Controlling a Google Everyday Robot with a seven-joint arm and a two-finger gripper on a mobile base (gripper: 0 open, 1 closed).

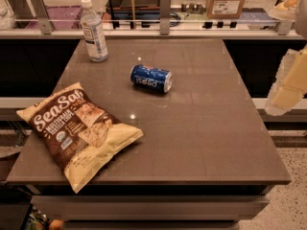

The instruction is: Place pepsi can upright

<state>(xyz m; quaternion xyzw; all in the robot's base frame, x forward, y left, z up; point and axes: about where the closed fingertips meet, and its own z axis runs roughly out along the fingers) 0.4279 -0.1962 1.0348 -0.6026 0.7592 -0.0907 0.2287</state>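
The pepsi can, a smooth blue metal cylinder with silver ends, lies on its side on the glossy brown desk, toward the far edge. It is well apart from the pale gripper beyond the right edge; whether that is clenched or released, I cannot tell. A crinkled chip bag lies by the near left corner.

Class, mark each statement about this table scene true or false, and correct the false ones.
1. The pepsi can stands upright. False: it lies on its side.
2. The bottle stands upright near the far left corner of the table. True.
3. The chip bag lies on top of the can. False: it lies apart from the can, at the near left.
4. The gripper is at the right edge of the view, away from the can. True.
5. The bottle has no cap. False: its white cap is on.
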